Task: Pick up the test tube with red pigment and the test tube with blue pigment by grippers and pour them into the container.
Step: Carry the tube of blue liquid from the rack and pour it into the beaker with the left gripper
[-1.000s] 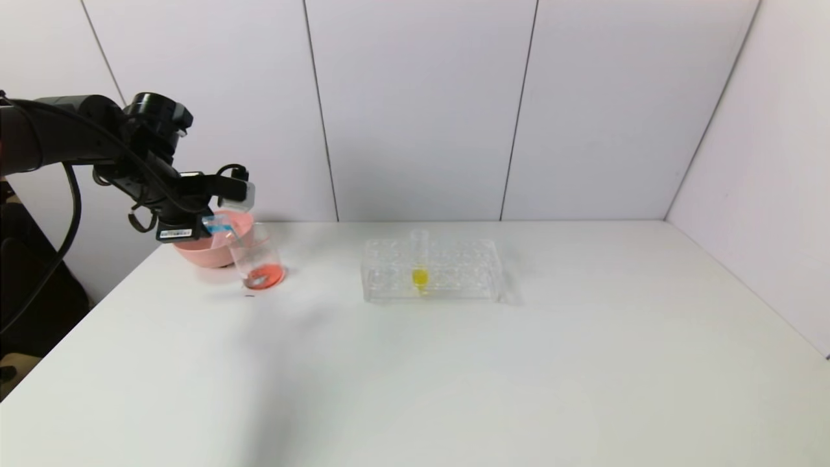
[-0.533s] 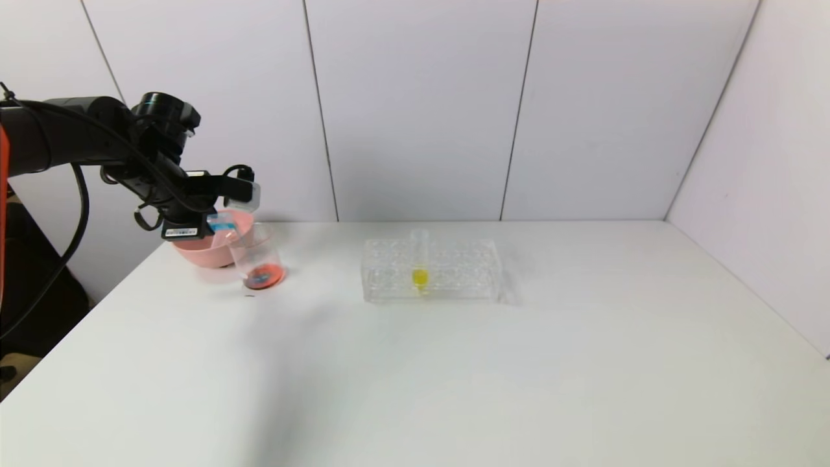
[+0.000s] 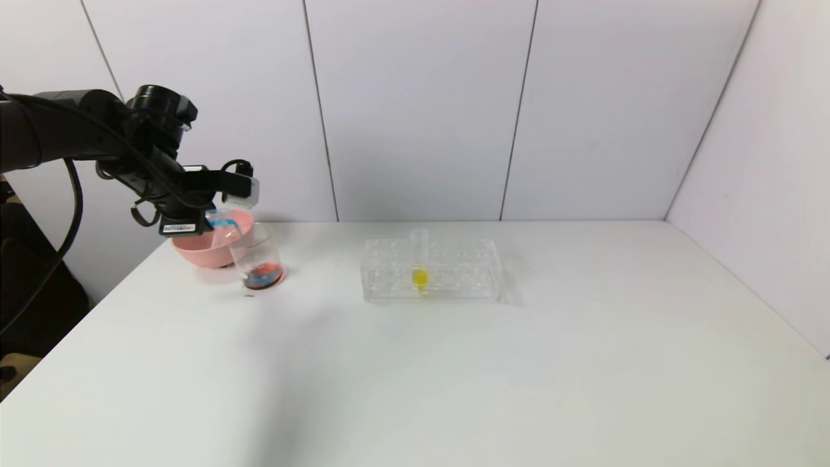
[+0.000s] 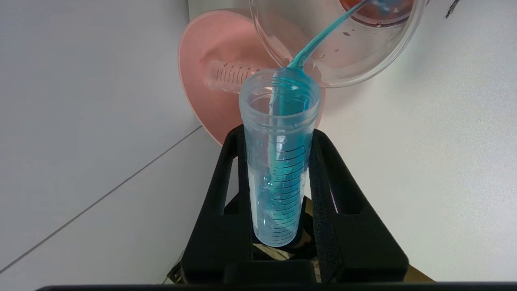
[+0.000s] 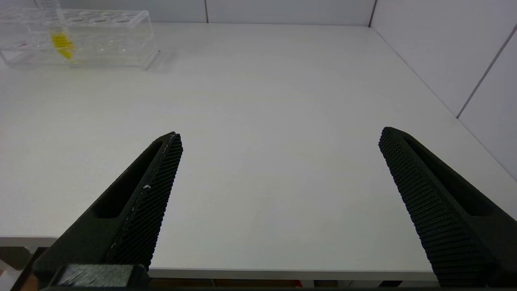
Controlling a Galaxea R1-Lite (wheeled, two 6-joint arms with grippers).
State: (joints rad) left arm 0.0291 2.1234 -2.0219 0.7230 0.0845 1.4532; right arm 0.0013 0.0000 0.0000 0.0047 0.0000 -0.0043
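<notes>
Left gripper near table's far left corner, fingers tight on test tube with blue pigment, tipped, blue stream running into container. Empty tube lies in pink bowl, half hidden. Right gripper fingers wide, holding nothing.

Blue liquid streams from the clear blue tube, ringed with dark graduation marks, into the clear beaker holding red and blue. The bowl is pink; at 3 o'clock, the clear rack holds yellow liquid. The table is white.
</notes>
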